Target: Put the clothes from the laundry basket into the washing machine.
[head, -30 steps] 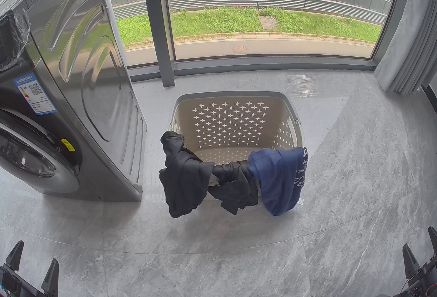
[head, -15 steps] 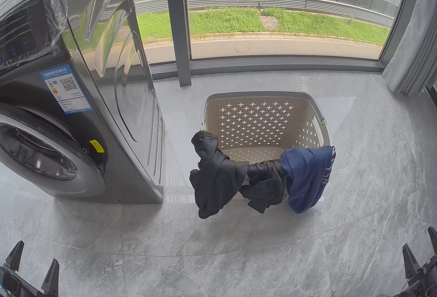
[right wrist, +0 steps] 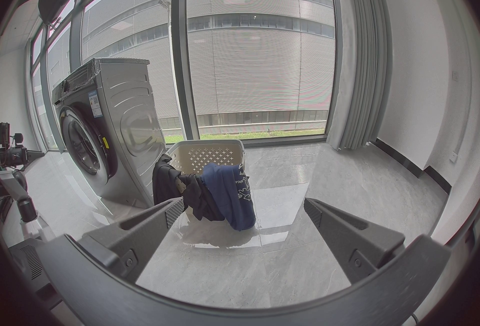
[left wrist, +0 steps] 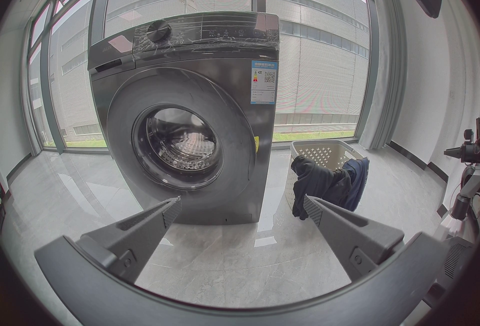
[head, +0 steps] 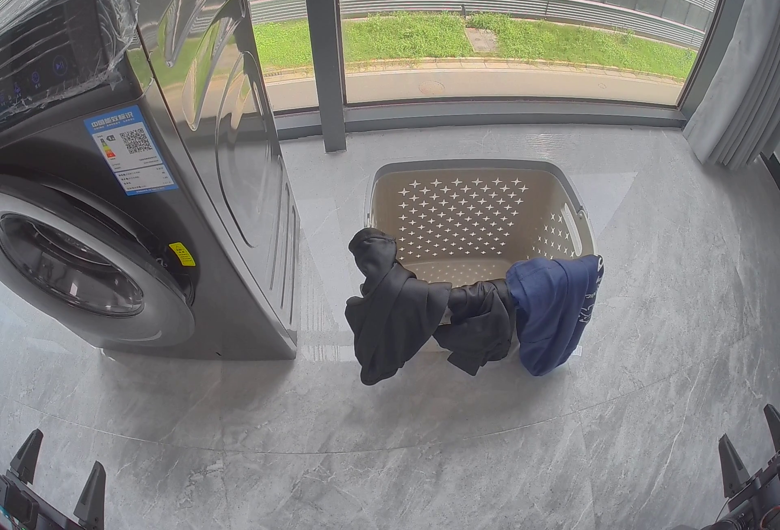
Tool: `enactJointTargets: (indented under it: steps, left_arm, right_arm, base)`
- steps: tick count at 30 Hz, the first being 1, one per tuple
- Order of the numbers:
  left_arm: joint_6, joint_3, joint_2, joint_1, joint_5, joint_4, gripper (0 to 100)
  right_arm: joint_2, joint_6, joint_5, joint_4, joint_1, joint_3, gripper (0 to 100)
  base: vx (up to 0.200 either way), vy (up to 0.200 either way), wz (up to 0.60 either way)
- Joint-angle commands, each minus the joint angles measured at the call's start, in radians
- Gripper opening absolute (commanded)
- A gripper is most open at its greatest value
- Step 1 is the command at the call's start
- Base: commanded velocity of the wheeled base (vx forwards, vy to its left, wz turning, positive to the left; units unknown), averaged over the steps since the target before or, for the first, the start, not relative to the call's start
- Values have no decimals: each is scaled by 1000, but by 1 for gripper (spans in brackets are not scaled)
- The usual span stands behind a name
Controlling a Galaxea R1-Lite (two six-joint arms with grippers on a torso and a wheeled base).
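**Robot's view swings toward the washer; no clothes loaded yet**

The whole robot has moved over the last second. The whole picture has slid sideways, bringing more of the washing machine (head: 122, 190) into view. The laundry basket (head: 471, 168) sits in the same place relative to the machine, and the clothes on it hang as before. Both grippers hold the same low spots at the near edge of the head view.

None of the task is done, as far as the pictures show. The black clothes (head: 394, 312) are draped over the basket's near rim and its near-left corner. The blue garment (head: 552, 312) hangs over the near-right corner, touching the black clothes. What shows of the basket's bottom behind them looks bare.

The basket stands on the floor just beside the machine's right side panel. The machine's round door (left wrist: 177, 147) appears slightly ajar, with the drum showing through the glass, so it will likely need opening wider before anything goes in.

The left gripper (left wrist: 241, 201) has its fingers spread wide with nothing between them, facing the door from a distance. The right gripper (right wrist: 241, 202) is equally wide and empty, facing the basket but well apart from it.

Still to do: approach, open the door wider, grasp each garment and load it.
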Motion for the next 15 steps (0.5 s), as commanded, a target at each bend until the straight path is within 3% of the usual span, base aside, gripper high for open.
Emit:
enactJointTargets:
  steps: [1,13,15]
  left_arm:
    - [-1,16,-13,0,-1,0,100]
    - [-8,16,-13,0,-3,0,100]
    - [-8,16,-13,0,-3,0,100]
  right_arm:
    - [-12,0,1,0,1,18,100]
    - [-12,0,1,0,-1,18,100]
    - [-12,0,1,0,-1,18,100]
  base:
    - [0,0,0]
    - [0,200,0]
    - [0,0,0]
